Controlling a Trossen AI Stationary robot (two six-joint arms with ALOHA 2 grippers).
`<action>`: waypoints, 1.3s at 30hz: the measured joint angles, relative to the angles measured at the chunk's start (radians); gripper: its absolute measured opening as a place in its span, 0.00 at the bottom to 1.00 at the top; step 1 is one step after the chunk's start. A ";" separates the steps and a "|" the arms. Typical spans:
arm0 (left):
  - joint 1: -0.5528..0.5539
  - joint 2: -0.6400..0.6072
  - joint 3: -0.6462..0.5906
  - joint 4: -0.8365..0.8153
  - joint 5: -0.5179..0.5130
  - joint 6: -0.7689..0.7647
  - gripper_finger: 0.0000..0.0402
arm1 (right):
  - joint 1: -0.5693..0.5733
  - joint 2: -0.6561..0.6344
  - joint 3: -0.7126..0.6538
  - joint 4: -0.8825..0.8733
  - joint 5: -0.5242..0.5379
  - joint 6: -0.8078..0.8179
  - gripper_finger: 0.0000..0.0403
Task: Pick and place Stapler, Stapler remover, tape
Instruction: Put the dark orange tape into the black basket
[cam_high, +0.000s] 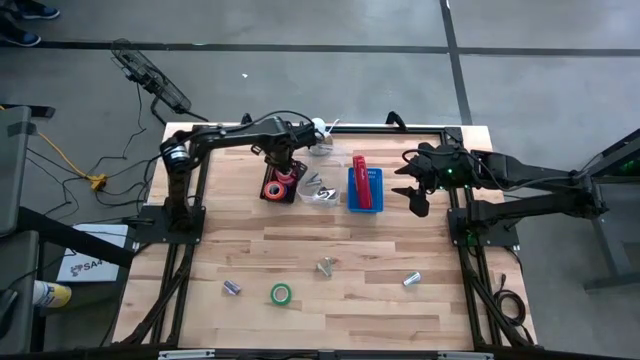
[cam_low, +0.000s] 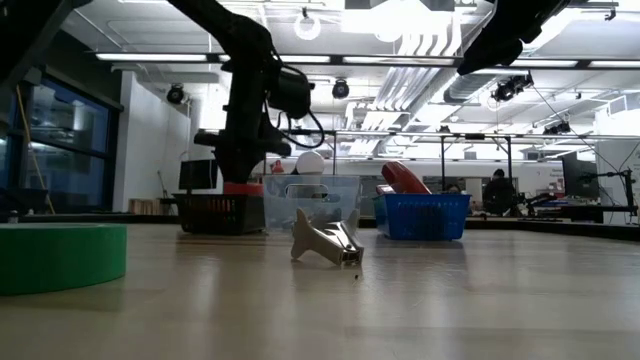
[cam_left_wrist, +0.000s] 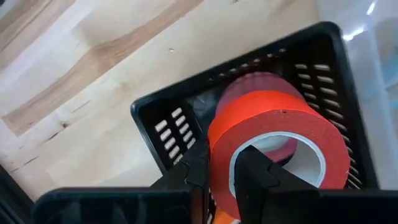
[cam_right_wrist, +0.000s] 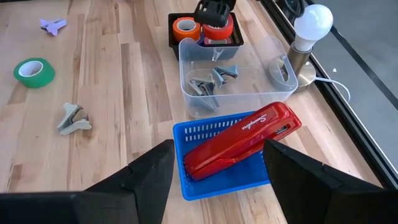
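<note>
My left gripper (cam_left_wrist: 222, 163) (cam_high: 281, 167) is over the black basket (cam_left_wrist: 163, 122) at the table's far side, shut on a red-orange tape roll (cam_left_wrist: 280, 118). A paler pink roll (cam_left_wrist: 254, 83) lies under it, and an orange roll (cam_right_wrist: 185, 27) sits beside it in the basket. The red stapler (cam_right_wrist: 241, 140) lies slanted in the blue tray (cam_right_wrist: 205, 182), one end up on the rim. My right gripper (cam_right_wrist: 217, 150) (cam_high: 411, 186) hovers open just right of that tray, touching nothing. A green tape roll (cam_high: 281, 294) lies flat near the table's near edge. My left gripper pinches the red-orange roll through its wall (cam_left_wrist: 219, 163): one finger (cam_left_wrist: 256, 174) is inside the pale core, the other finger (cam_left_wrist: 196, 167) outside. It comes from above, pointing down into the basket. Whether the roll rests on the rolls beneath, I cannot tell.
A clear container (cam_high: 318, 189) with grey staple removers (cam_right_wrist: 208, 85) stands between basket and tray. One staple remover (cam_high: 324, 266) and two small items (cam_high: 232, 287) (cam_high: 411, 279) lie loose on the near half of the table. A white lamp bulb (cam_right_wrist: 313, 22) stands at the far edge.
</note>
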 joint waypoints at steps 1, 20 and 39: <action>0.000 0.005 0.000 0.002 -0.004 0.000 0.09 | 0.000 0.000 0.000 0.000 0.000 0.000 0.59; 0.010 0.009 -0.001 -0.007 -0.051 -0.019 0.09 | 0.000 0.000 0.000 0.000 0.001 0.001 0.59; 0.057 0.050 -0.001 -0.018 0.097 -0.014 0.09 | 0.000 0.000 0.000 0.000 0.002 0.020 0.59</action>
